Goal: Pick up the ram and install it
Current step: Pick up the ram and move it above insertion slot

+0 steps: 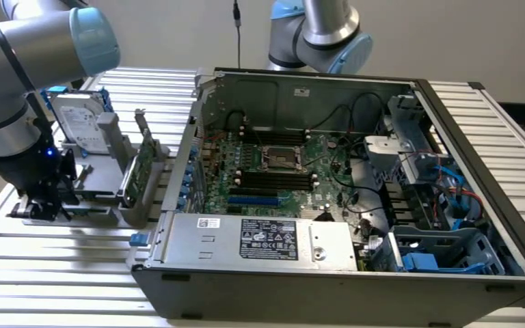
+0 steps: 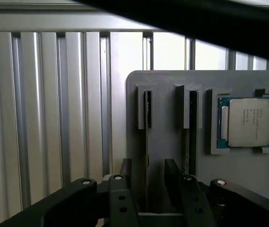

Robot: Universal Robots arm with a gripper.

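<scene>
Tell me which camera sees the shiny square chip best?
The wrist view: the chip faces the camera, flat in its grey holder. In the exterior view, I cannot tell it apart on the holder.

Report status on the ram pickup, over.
Hand open, fingers straddling the ram. Ram on edge in grey holder slot, not yet gripped. Processor chip alongside, apart from the fingers.

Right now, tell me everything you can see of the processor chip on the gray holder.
The processor chip is square, with a dull silver metal lid bearing faint print too small to read. A thin blue-green board edge shows around the lid. It lies flat, lid up, in a shallow framed recess of the gray holder, beside the holder's two narrow slots. Only the holder touches it; the gripper sits apart, at the farther slot.
</scene>
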